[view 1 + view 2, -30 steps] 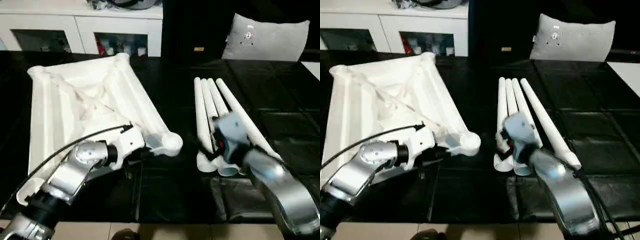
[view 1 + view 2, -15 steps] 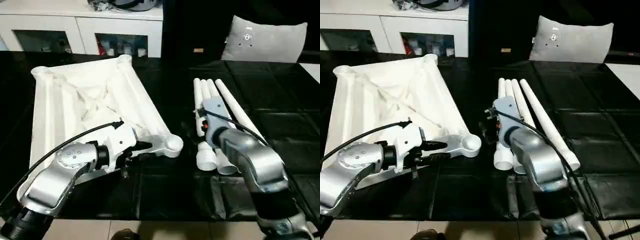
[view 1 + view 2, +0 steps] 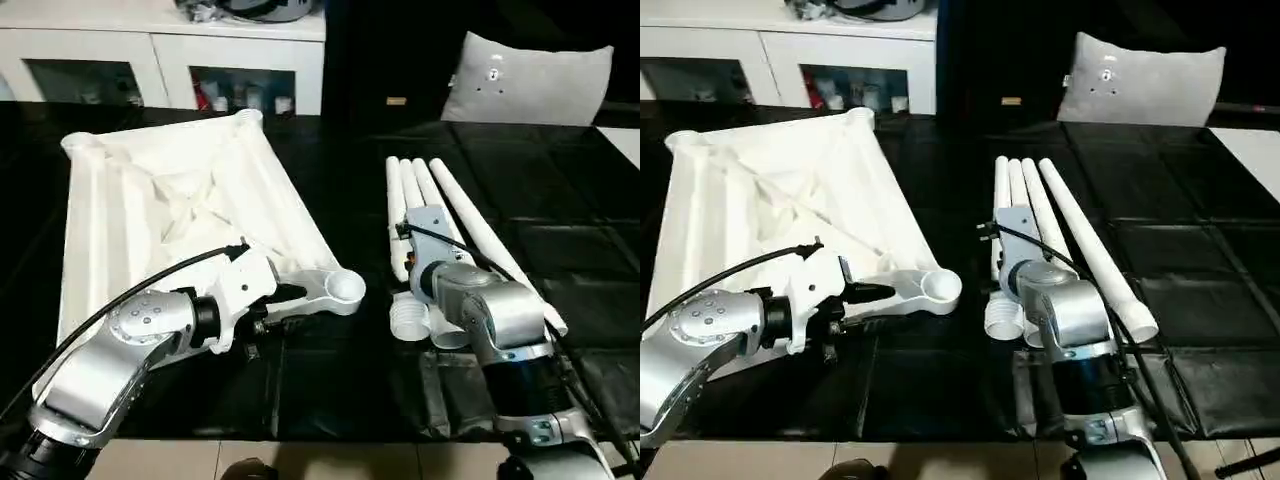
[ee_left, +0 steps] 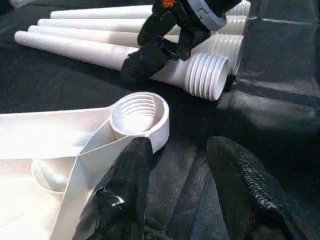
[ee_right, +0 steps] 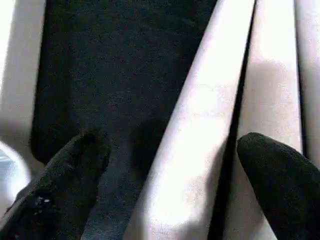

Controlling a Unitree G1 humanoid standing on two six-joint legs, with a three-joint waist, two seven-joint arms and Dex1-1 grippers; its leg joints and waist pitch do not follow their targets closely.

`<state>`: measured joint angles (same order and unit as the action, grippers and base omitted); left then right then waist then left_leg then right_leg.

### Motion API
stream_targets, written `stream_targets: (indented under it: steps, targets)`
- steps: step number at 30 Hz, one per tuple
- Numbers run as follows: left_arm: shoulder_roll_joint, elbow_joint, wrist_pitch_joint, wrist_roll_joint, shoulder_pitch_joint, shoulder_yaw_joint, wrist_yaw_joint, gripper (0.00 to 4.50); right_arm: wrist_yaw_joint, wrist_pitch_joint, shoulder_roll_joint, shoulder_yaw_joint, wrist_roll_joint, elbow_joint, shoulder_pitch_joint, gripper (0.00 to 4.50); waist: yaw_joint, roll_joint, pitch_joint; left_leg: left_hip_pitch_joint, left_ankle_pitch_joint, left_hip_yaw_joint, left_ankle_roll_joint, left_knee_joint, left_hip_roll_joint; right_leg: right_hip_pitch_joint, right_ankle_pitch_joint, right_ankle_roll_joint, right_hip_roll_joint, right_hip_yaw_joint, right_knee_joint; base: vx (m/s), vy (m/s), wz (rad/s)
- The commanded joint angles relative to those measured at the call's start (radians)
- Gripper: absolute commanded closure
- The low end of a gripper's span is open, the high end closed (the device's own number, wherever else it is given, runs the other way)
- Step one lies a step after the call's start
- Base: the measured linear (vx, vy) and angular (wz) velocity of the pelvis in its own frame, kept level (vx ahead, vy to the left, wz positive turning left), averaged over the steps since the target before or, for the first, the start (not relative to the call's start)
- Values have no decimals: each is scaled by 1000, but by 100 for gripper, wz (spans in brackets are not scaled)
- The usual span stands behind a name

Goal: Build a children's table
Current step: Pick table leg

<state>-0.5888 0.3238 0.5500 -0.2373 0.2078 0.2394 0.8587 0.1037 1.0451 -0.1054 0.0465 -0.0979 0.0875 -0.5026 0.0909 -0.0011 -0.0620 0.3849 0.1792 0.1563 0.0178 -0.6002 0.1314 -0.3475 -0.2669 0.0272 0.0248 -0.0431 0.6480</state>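
The children's table lies in parts on the black work table. Its white top (image 3: 170,210) rests upside down at the left, ribs showing. Several white legs (image 3: 440,210) lie side by side at the right, threaded ends (image 4: 207,75) toward me. My left gripper (image 4: 182,175) is open beside the top's near right corner socket (image 4: 139,114). One of its fingers (image 4: 127,175) leans on the rib leading to that socket, and nothing sits between the jaws. My right gripper (image 5: 170,170) is open and straddles the leftmost leg (image 3: 395,215) from above.
The black-covered work table (image 3: 340,380) ends just in front of my arms. A white cabinet (image 3: 160,60) stands behind it at the left. A grey cushion (image 3: 525,80) sits at the back right.
My left gripper's fingers have spread apart beside the corner socket. My right arm has turned and moved forward, bringing its gripper down over the leftmost leg.
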Motion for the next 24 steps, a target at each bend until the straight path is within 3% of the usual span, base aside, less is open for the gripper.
stream_targets:
  steps: [1,7,8,17,19,24]
  targets:
    - [-8,23,14,5,14,10,-3,239,0,28,9,-28,-24,23,-2,0,1,11,62,-29,119,-38,65,77,100,22,38,158,132,64,-69,0,0,0]
    - [-3,32,26,5,18,13,-8,239,11,24,6,-30,-26,35,3,0,1,9,61,-29,125,-36,73,78,99,21,25,159,133,64,-71,0,0,0]
    - [-1,33,27,4,19,13,-9,238,13,26,5,-32,-25,38,3,28,1,8,61,-28,122,-36,73,77,98,22,26,159,132,64,-71,0,0,0]
    - [1,43,35,5,22,22,-10,238,27,86,-7,-69,-43,79,-9,79,1,6,61,-29,127,-37,72,79,100,21,6,155,132,64,-72,0,0,0]
    - [4,44,34,5,21,24,-12,238,34,90,-9,-74,-48,83,-12,117,1,7,61,-29,130,-37,74,78,100,21,10,157,133,64,-73,0,0,0]
    - [7,33,24,18,27,36,-16,238,34,92,-12,-77,-47,86,-12,158,0,7,62,-29,121,-36,73,77,99,21,28,159,132,64,-72,0,0,0]
